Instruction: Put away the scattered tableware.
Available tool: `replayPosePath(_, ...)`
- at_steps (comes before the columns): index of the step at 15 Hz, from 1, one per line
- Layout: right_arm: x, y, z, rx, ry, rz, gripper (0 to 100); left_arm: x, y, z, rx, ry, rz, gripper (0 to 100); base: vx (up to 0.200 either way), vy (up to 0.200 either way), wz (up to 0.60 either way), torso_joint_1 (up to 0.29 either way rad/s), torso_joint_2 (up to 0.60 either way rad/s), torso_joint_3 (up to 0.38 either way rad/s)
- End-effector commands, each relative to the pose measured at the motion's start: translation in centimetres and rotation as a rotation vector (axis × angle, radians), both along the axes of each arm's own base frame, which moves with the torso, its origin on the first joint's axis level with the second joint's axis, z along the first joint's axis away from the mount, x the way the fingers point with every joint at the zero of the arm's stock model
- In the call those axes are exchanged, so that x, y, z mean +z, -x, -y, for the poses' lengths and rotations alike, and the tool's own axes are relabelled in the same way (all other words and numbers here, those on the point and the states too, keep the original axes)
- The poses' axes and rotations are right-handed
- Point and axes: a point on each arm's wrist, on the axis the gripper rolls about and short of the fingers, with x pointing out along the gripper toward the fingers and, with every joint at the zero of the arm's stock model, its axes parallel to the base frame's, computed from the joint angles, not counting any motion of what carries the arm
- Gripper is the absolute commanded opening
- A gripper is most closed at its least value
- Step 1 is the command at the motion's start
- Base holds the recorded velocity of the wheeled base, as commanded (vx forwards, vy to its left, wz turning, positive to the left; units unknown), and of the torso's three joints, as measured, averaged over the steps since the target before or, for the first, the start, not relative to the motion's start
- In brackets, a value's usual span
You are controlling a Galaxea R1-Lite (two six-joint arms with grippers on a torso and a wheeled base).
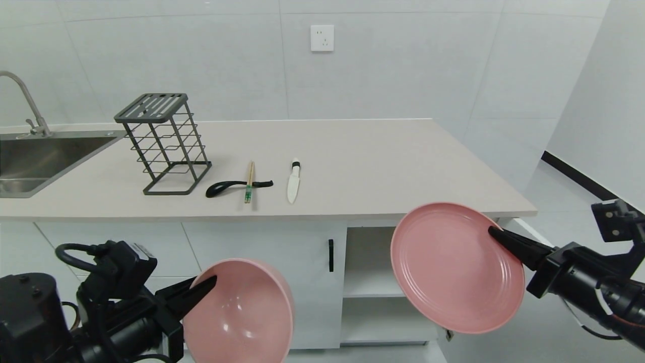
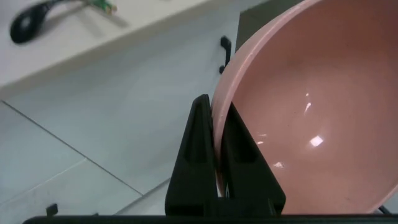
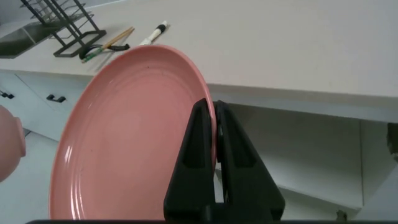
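My left gripper is shut on the rim of a pink bowl, held low in front of the counter; the left wrist view shows the rim pinched between its fingers and the bowl beyond. My right gripper is shut on the edge of a pink plate, tilted up before the open cabinet. The plate is clamped between the fingers. On the countertop lie a black spoon, chopsticks and a white knife.
A black wire rack stands on the counter left of the utensils. A steel sink with a tap is at the far left. Below, an open cabinet with shelves sits beside a closed door with a black handle.
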Motion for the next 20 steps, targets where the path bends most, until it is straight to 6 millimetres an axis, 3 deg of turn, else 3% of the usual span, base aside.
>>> replayPosePath(1, 0.0, 0.0, 0.0, 0.001, 0.0, -0.001, 0, -0.2, 0.0, 0.0, 0.001, -0.008, -0.017, 0, 0.0, 0.0, 0.0, -0.261, 0.49, 0.246)
replayPosePath(6, 0.0, 0.1, -0.1, 0.006, 0.0, -0.001, 0, 1.7, -1.8, -0.7, 0.113, 0.193, 0.131, 0, 0.0, 0.0, 0.0, -0.263, 0.51, 0.238)
replayPosePath(8, 0.0, 0.1, -0.1, 0.009, -0.001, 0.002, 0, 1.0, -3.2, -0.5, 0.223, 0.187, 0.155, 0, 0.0, 0.0, 0.0, -0.254, 0.49, 0.229)
replayPosePath(9, 0.1, 0.2, -0.4, 0.023, -0.001, 0.004, 0, -0.6, -3.5, 0.9, 0.244, 0.135, 0.092, 0, 0.0, 0.0, 0.0, -0.261, 0.48, 0.217)
replayPosePath(13, 0.1, 0.4, -0.7, 0.014, 0.001, 0.005, 0, 0.4, -2.3, 2.2, 0.16, 0.171, 0.124, 0, 0.0, 0.0, 0.0, -0.192, 0.36, 0.158)
replayPosePath(20, 0.1, 0.4, -0.9, 0.022, 0.004, 0.008, 0, -0.5, -1.8, 3.8, 0.103, 0.081, 0.123, 0, 0.0, 0.0, 0.0, -0.122, 0.18, 0.076)
